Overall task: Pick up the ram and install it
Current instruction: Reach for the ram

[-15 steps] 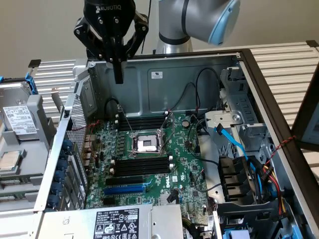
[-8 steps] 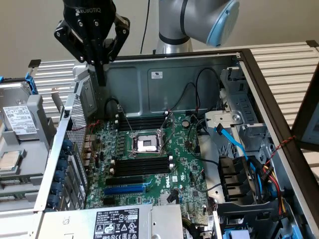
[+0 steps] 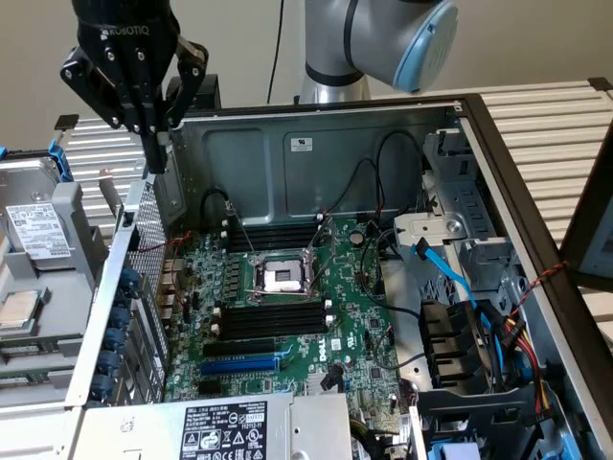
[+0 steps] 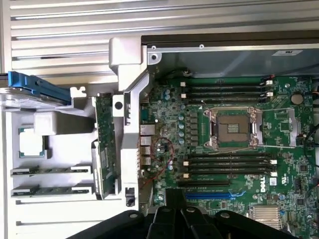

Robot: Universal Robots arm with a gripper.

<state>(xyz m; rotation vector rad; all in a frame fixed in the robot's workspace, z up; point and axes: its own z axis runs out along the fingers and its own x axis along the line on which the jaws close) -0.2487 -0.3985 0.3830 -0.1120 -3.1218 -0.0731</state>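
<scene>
Ram (image 4: pixel 105 130), long green stick, lying just outside computer case (image 4: pixel 130 119)

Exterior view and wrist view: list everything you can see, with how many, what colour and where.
computer case: one, grey metal, open, centre
motherboard: one, green, flat inside the case
CPU socket: one, silver, empty, mid-board
memory slots: two banks, black, either side of the socket
expansion slot: one, blue, beyond the nearer bank
data cable: one, blue, exterior view's right, inside the case
white holder: one, outside the case
ram: one, green, on edge in the holder beside the case
processor: one, silvery, in the holder
gripper: one, black, shut, above the case's edge, exterior view's left
arm: one, grey and blue, behind the case
</scene>
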